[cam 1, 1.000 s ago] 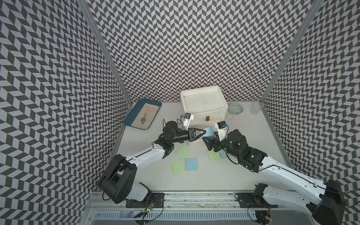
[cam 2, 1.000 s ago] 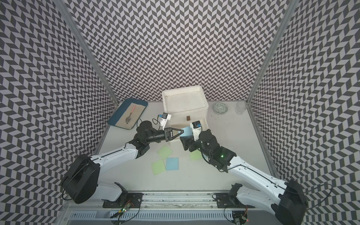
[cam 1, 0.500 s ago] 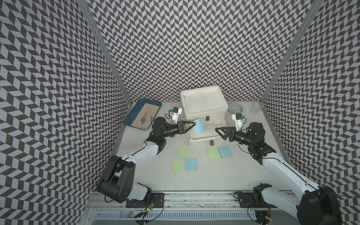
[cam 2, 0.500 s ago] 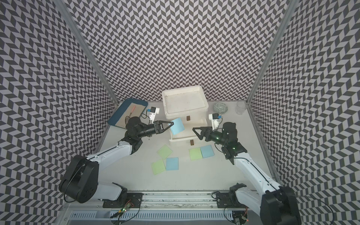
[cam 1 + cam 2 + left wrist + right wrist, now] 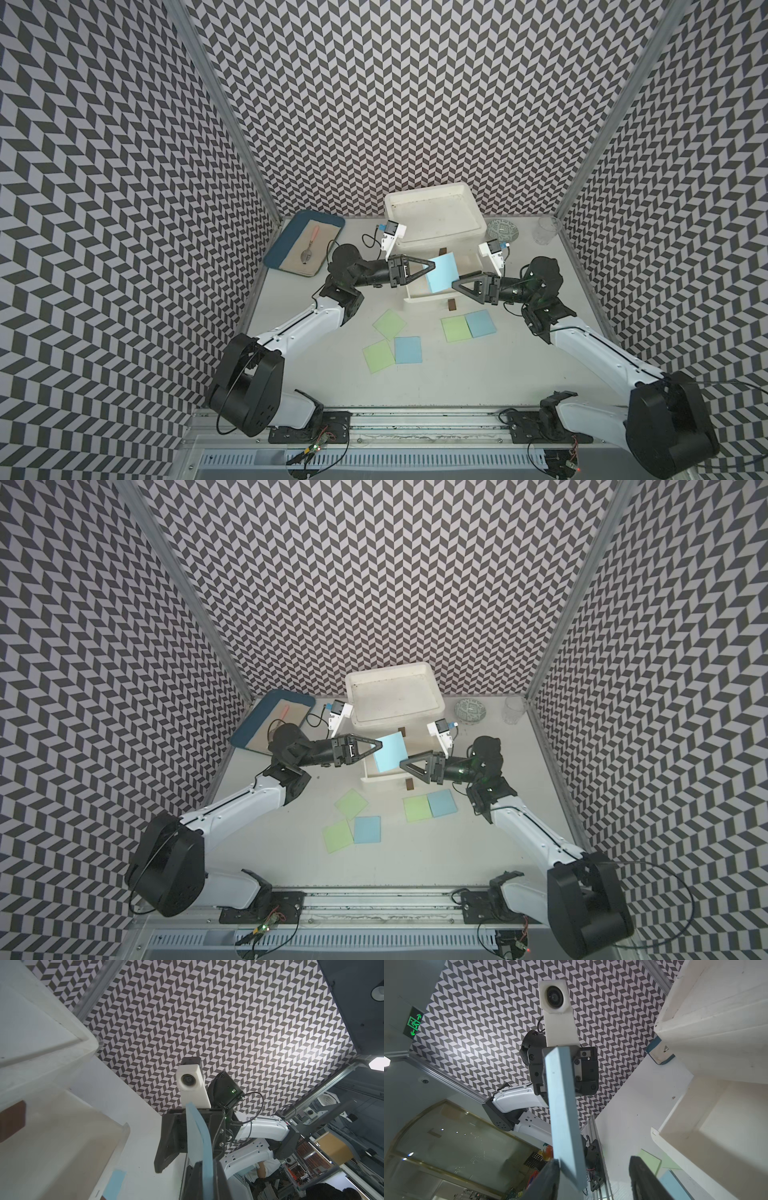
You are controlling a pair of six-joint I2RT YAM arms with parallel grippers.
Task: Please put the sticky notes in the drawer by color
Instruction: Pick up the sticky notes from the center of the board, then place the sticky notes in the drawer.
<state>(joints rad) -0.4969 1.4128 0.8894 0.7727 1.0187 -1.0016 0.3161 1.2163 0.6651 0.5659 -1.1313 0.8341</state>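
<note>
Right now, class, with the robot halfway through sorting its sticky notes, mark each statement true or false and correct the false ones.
1. The left pincer is shut on a light blue sticky note. True.
2. The spoon lies inside the drawer. False: it lies on the blue tray.
3. Three green sticky notes lie flat on the table. True.
4. The right pincer is shut tight. False: its jaws stand apart around the held note's free edge.
5. The drawer is pushed closed. False: it is pulled out.
6. A glass stands beside the bowl. True.
</note>
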